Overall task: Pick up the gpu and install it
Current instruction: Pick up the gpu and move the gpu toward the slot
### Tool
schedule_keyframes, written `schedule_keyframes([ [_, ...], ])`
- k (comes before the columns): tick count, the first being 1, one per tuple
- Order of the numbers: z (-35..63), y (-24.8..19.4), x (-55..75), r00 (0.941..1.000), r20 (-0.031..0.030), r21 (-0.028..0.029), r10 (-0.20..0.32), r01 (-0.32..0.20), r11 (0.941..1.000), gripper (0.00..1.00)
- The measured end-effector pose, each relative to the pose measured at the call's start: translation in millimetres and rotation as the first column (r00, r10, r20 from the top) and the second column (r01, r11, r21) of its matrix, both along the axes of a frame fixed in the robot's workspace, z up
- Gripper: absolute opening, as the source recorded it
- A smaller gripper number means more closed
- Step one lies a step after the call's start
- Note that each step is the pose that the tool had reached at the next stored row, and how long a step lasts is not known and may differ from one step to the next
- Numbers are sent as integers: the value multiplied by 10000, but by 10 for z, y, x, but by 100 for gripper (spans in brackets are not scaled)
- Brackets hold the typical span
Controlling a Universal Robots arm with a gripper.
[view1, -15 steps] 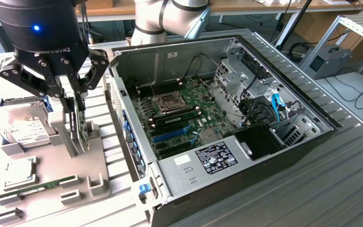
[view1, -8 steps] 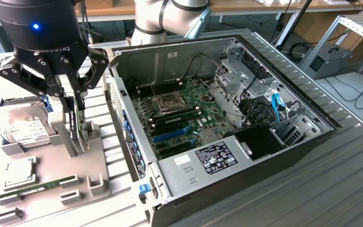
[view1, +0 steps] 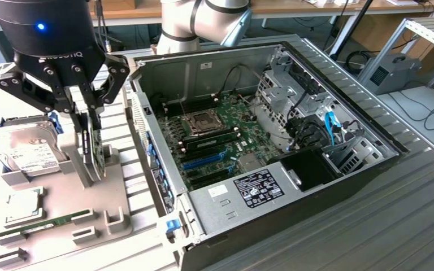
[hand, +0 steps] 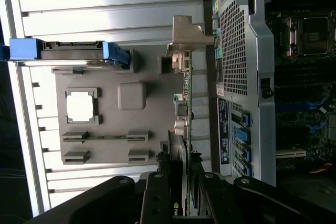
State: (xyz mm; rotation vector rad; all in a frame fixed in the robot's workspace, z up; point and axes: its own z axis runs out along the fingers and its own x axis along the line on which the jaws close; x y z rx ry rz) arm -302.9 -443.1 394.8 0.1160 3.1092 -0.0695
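At the bench (view1: 398, 214), the arm's pincer (view1: 87, 116) hangs over the grey parts holder (view1: 74, 192) on the exterior view's left. Its black fingers (view1: 77, 110) come down on either side of the gpu (view1: 92, 149). We see the pincer drawn in to a middling gap and closed on the card, one finger against each face.

The gpu stands on edge, upright, with its lower edge down among the holder's posts. We cannot tell whether it sits in its slot or is raised just clear of it. From the wrist camera we look along the card's thin edge (hand: 185, 103), the pincer (hand: 179, 182) gripping it at the near end and the metal bracket at the far end.

Beside the gpu, toward the exterior view's left, a silver hard drive (view1: 25, 149) with a white label stands on edge in the holder. Nearer the camera on the same holder rest a square processor (view1: 22, 207) and a narrow green memory stick (view1: 47, 222).

To the exterior view's right of the holder and just beside it, the computer case (view1: 202, 70) lies open on the slatted bench. Its motherboard (view1: 217, 132) faces up, with the processor socket and blue expansion slots exposed. The case's perforated rear panel (hand: 236, 51) runs close alongside the card in the wrist view.
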Motion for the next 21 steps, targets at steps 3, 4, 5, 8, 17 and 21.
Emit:
schedule_keyframes([
  [3, 8, 0, 0, 10000, 0, 0, 0, 0, 10000, 26],
  [4, 12, 0, 0, 10000, 1, 0, 0, 0, 10000, 26],
  [5, 16, 0, 0, 10000, 0, 0, 0, 0, 10000, 26],
  [8, 25, 0, 0, 10000, 1, 0, 0, 0, 10000, 26],
  [17, 48, 0, 0, 10000, 1, -1, 0, 0, 10000, 26],
  [21, 54, 0, 0, 10000, 0, -2, 0, 0, 10000, 26],
])
